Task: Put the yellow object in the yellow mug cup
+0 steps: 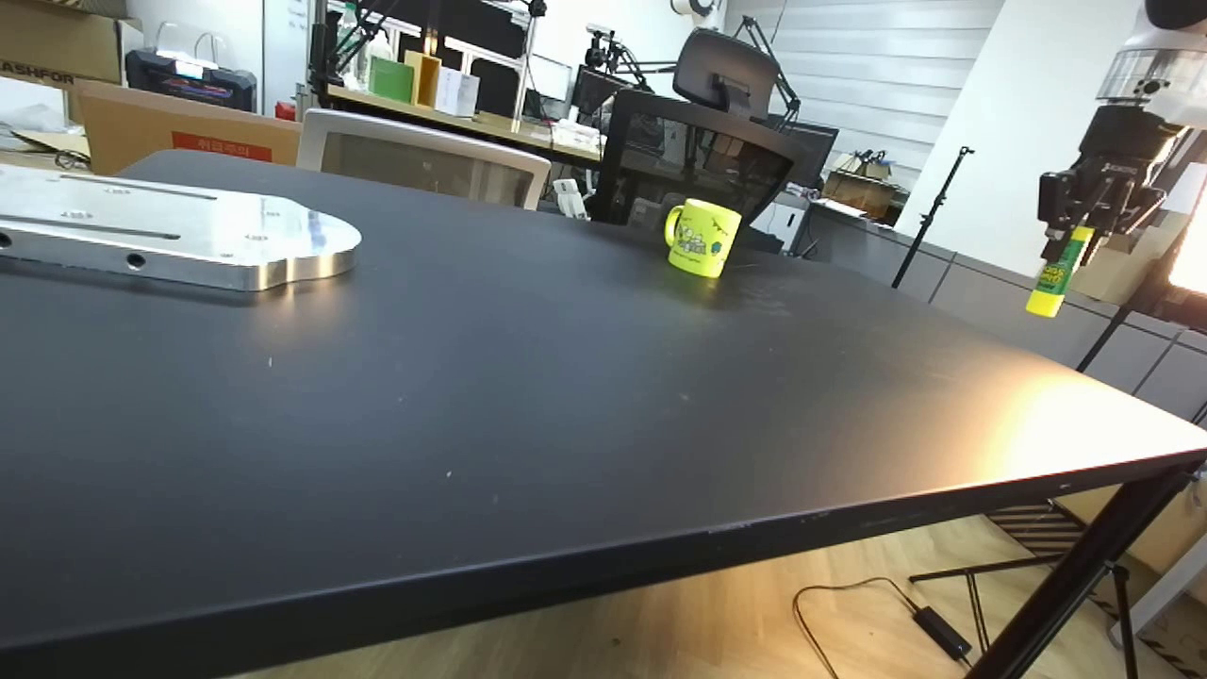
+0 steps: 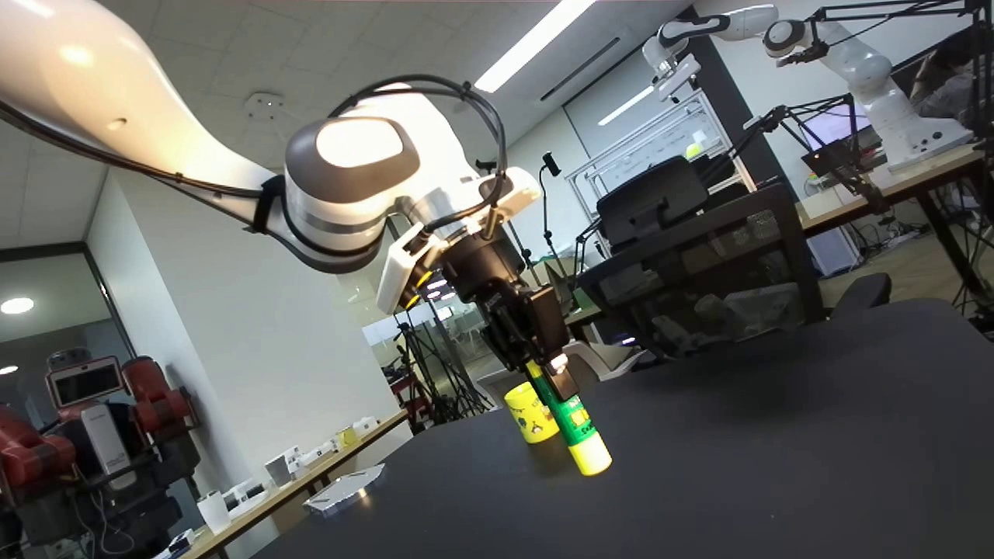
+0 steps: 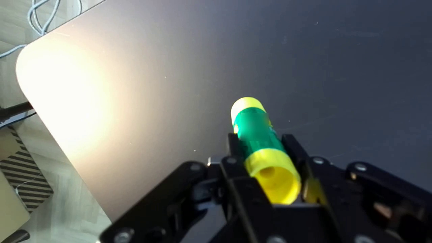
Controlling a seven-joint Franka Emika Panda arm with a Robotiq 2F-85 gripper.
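Note:
The yellow object is a glue stick (image 1: 1058,273) with yellow ends and a green label. My gripper (image 2: 553,376) is shut on it, with one finger on each side, as the wrist view also shows at the stick's green middle (image 3: 257,130). The stick hangs tilted above the table, lower yellow end down, near the table's end. The yellow mug cup (image 1: 702,238) stands upright on the table, its handle on the left in that exterior view. It also shows in an exterior view (image 2: 528,415), partly behind the stick. The mug is out of the wrist view, and its inside is hidden.
A thick silver metal plate (image 1: 170,222) lies on the dark table (image 1: 519,405), away from the gripper. Office chairs (image 1: 424,156) stand behind the table's far edge. The wrist view shows a rounded table corner with strong glare (image 3: 67,87).

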